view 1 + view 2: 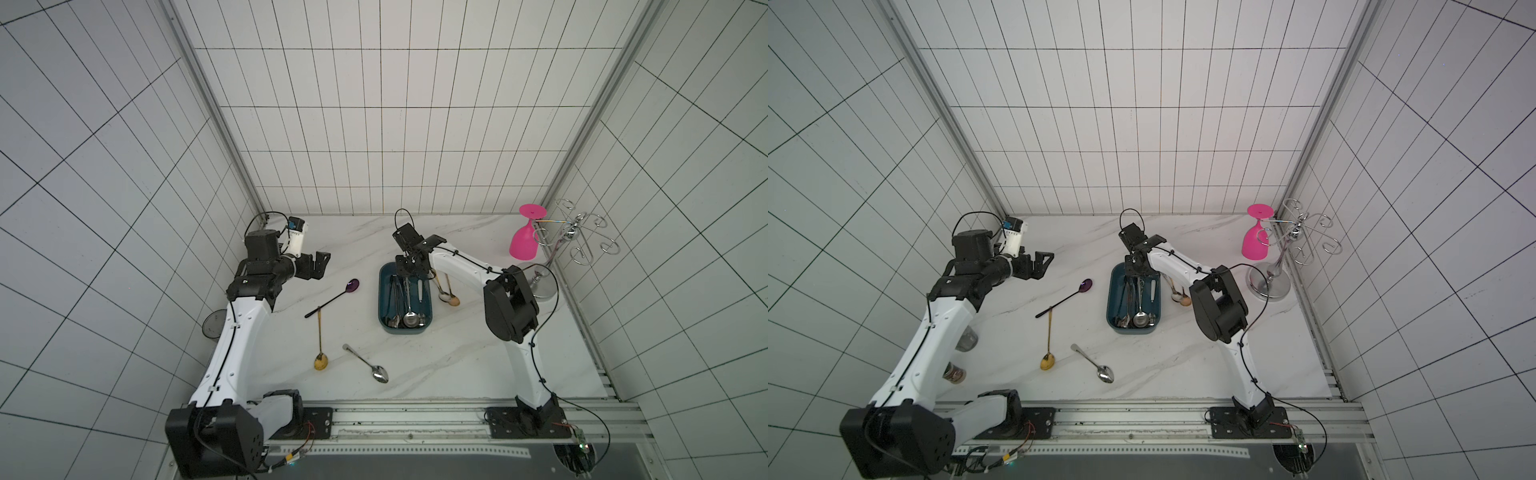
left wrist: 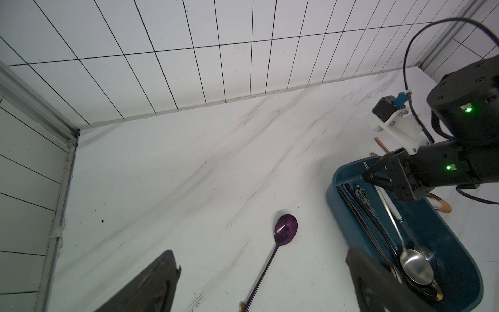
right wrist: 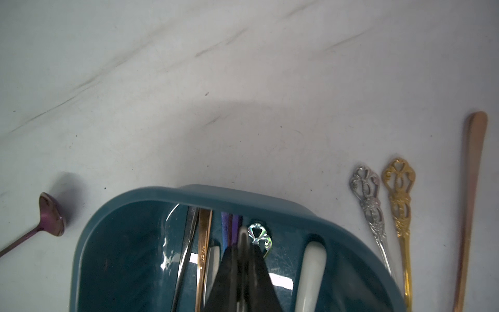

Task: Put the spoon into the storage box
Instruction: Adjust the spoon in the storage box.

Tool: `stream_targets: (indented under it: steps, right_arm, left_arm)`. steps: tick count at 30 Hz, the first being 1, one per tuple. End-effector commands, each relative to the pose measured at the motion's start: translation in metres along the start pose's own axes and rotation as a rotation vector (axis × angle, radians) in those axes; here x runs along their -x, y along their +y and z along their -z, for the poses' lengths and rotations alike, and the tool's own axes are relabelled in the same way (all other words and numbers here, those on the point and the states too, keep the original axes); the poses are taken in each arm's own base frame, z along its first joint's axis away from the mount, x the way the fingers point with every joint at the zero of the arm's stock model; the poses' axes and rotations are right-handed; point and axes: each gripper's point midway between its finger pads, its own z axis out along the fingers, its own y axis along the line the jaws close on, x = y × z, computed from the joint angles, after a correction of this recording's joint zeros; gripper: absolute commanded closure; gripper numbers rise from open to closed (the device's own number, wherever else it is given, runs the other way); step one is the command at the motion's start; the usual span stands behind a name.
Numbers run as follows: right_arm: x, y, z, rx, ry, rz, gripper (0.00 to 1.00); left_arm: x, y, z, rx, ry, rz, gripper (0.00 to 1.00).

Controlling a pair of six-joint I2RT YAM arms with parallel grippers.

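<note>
Just beyond the middle of the counter: the storage box, long walls running from the far edge toward the near edge. Packed inside, lengthwise, several pieces of cutlery, bowls at the near end, among them a white-handled piece.

Poised over the box's far end and pointing down: the right gripper, clenched on the handle tip of the spoon. Shown in the right wrist view as a pale rounded tip pinched between two dark fingers. Lying within the box walls, bowl down among the other bowls at the near end.

Raised over the far left part of the counter, well apart from the box: the left gripper, released wide and holding nothing.

Loose between the box and the counter's left edge: a purple spoon, slanting, bowl nearest the box. Crossing the end of its handle: a gold spoon, bowl toward the near edge. Closer to the near edge: a steel spoon.

Just beside the box's right wall, roughly parallel to it: a patterned silver spoon, a patterned gold spoon and a copper spoon.

At the far right corner: a wire rack with a pink goblet hanging foot-up.
</note>
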Motion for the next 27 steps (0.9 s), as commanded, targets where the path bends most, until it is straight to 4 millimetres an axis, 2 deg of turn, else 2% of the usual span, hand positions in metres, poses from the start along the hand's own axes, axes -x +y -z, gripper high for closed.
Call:
stream_targets:
  steps: [1, 8, 9, 12, 17, 27]
  right_arm:
    - [-0.008, -0.001, 0.015, -0.003, -0.003, -0.009, 1.0]
    - [-0.015, -0.002, 0.012, -0.014, 0.011, -0.011, 1.0]
    - [-0.016, -0.003, 0.011, -0.014, 0.015, -0.013, 0.97]
    - [-0.017, -0.005, 0.014, -0.024, 0.018, -0.011, 0.81]
    - [-0.008, -0.006, 0.038, -0.013, -0.032, -0.009, 0.65]
    - [-0.001, -0.022, 0.099, -0.007, -0.135, 0.015, 0.57]
  left_arm:
    - [-0.004, -0.003, 0.006, 0.006, 0.01, -0.041, 0.01]
    - [-0.006, -0.003, 0.007, 0.011, 0.029, -0.103, 0.01]
    - [-0.008, -0.004, 0.006, 0.01, 0.036, -0.127, 0.01]
    - [-0.02, -0.008, 0.003, -0.003, 0.09, -0.225, 0.01]
    - [-0.045, -0.001, -0.002, 0.028, 0.191, -0.382, 0.01]
    - [-0.105, -0.009, -0.019, -0.104, 0.361, -0.52, 0.07]
